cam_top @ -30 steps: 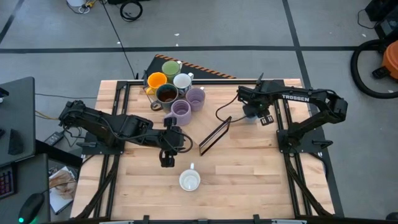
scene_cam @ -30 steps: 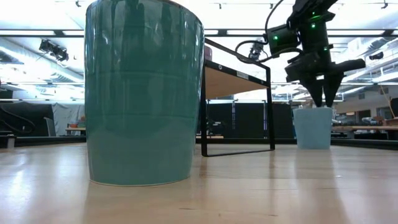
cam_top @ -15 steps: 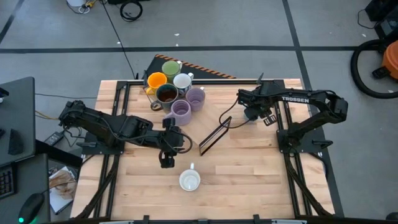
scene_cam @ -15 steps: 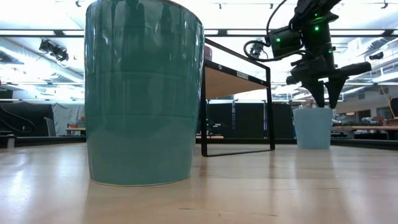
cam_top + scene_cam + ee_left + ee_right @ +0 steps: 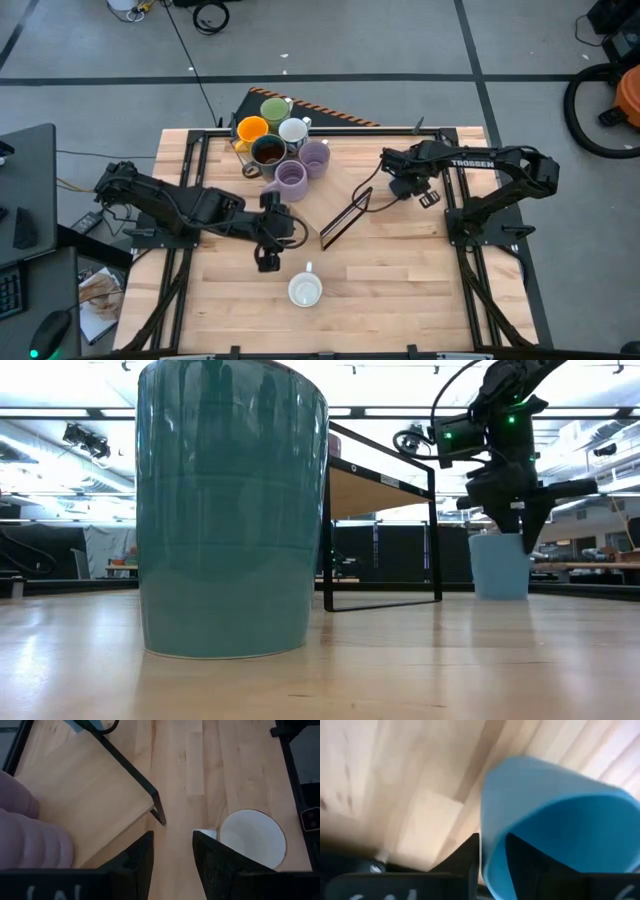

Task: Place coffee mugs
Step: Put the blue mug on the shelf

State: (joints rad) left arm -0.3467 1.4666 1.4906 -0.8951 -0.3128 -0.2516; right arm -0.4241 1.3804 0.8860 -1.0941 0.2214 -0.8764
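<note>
The blue mug (image 5: 500,568) stands on the table's right half, and my right gripper (image 5: 521,530) is closing on its rim from above; in the high view that gripper (image 5: 398,187) covers the mug. The green (image 5: 275,108), orange (image 5: 251,128), white (image 5: 293,130), dark brown (image 5: 268,150) and two lavender mugs (image 5: 314,156) (image 5: 291,180) stand bunched at the far edge. Another mug, teal outside and white inside (image 5: 304,290), stands near the near edge. My left gripper (image 5: 268,260) hovers open left of it, touching nothing. My right gripper straddles the blue mug's rim wall (image 5: 487,827), one finger (image 5: 520,857) inside the mug and the other (image 5: 467,857) outside. The fingers come from above, pointing down. The mug stands upright with its base (image 5: 500,596) on the table.
A small wooden shelf on a black wire frame (image 5: 345,218) stands at mid-table between the two grippers. Bare wood lies at the table's near right. In the low view the near teal mug (image 5: 232,510) fills the foreground and hides what lies behind it.
My right gripper has moved a little toward the table's left and down onto the blue mug. Its fingers, spread apart half a second ago, are closing on the mug's rim. The mug has stayed where it was.
</note>
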